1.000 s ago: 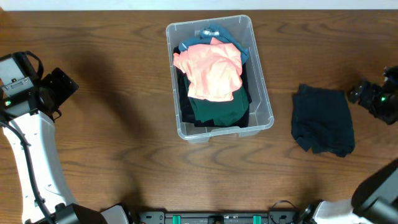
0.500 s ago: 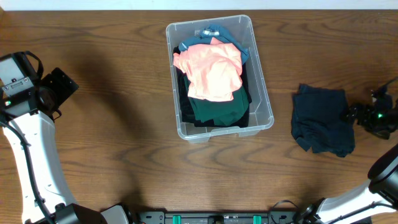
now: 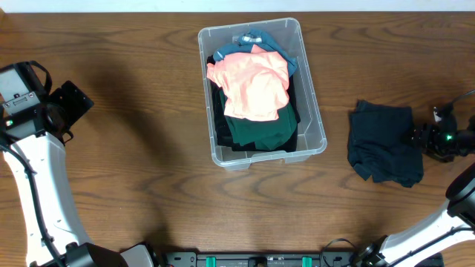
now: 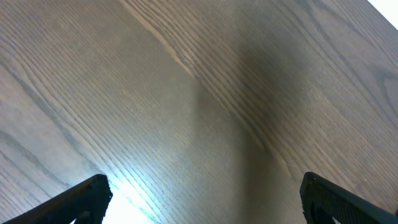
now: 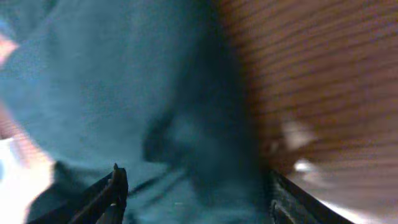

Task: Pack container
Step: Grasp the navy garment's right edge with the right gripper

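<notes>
The clear plastic container (image 3: 315,111) stands at the table's top centre. It holds folded garments: a salmon-pink one (image 3: 251,83) on top, dark green (image 3: 260,132) and blue ones beneath. A dark teal folded garment (image 3: 384,141) lies on the table to the right. My right gripper (image 3: 417,136) is open at that garment's right edge. In the right wrist view the fingers (image 5: 196,196) straddle the teal cloth (image 5: 124,93). My left gripper (image 3: 78,100) is open and empty at the far left; its wrist view (image 4: 202,199) shows only bare wood.
The wooden table (image 3: 148,163) spreads round the container. The left arm's white link (image 3: 44,185) runs down the left side. The right arm's base is at the bottom right corner (image 3: 456,222).
My right gripper has moved down and left from the table's right edge to the teal garment's right edge. The left arm and the container have not moved.
</notes>
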{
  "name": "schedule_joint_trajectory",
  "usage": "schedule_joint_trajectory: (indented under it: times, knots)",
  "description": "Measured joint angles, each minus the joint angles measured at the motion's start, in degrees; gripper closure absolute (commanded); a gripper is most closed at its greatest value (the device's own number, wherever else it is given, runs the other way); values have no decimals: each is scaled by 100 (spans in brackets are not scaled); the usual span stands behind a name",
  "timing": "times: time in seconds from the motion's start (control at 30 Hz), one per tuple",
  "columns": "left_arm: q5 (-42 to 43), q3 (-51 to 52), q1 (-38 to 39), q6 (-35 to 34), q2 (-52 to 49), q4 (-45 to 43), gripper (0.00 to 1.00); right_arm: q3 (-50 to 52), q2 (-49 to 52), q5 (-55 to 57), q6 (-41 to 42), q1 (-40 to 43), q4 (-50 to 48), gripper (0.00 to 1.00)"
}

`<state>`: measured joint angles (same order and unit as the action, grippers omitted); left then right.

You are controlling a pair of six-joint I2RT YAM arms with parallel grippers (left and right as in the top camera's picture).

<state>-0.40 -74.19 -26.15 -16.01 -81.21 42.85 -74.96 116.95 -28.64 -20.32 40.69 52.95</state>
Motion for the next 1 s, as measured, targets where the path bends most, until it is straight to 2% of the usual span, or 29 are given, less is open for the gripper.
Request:
schedule_joint_trajectory:
  times: [0.1, 0.13, 0.2, 0.23, 0.27, 0.4, 0.63, 0.83, 1.0]
  knots:
    - [0, 0, 0, 0, 0, 0, 2, 4, 44, -271, -2, 0, 55, 32]
    - [0, 0, 0, 0, 0, 0, 2, 7, 55, -348, -9, 2, 63, 37]
    - [0, 0, 0, 0, 0, 2, 2, 22, 101, -494, -92, 2, 66, 62]
    - [0, 0, 0, 0, 0, 0, 2, 48, 131, -525, -103, 0, 57, 69]
    - [0, 0, 0, 0, 0, 0, 2, 74, 205, -586, -76, 2, 63, 83]
    - [0, 0, 0, -2, 0, 2, 2, 149, 356, -831, -116, 2, 120, 99]
    - [0, 0, 0, 0, 0, 0, 2, -149, 494, -1502, -111, 66, 673, 99]
    - [2, 0, 0, 0, 0, 2, 2, -782, 205, -3600, -149, 61, 1331, 99]
    - [0, 0, 0, 0, 0, 2, 2, -868, -778, -4872, -179, -122, 1344, 99]
